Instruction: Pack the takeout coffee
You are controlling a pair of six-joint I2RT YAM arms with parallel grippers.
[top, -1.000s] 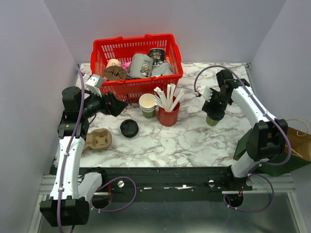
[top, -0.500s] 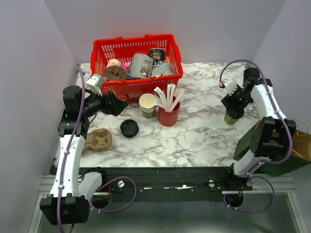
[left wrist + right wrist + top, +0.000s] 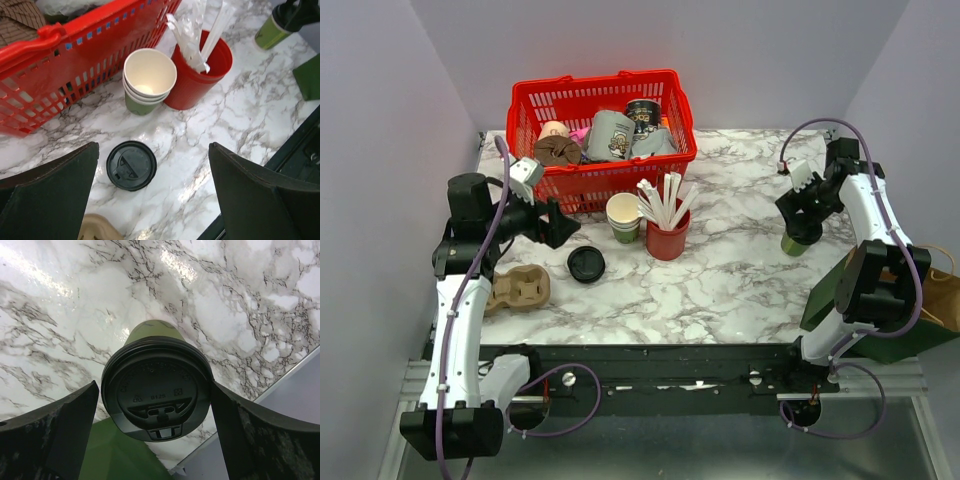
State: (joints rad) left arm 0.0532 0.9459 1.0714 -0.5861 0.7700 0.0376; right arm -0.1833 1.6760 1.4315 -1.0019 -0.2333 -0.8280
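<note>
While the right gripper [image 3: 804, 224] is open around the small olive-green paper cup [image 3: 150, 332] at its round black plastic lid [image 3: 156, 395] near the marble table's [image 3: 720, 290] right edge, thin walls look crushable; the stiff rim suits gripping.

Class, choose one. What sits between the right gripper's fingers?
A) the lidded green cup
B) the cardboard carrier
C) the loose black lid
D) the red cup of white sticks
A: the right wrist view shows the right gripper with one finger at each side of the lidded green cup.
</note>
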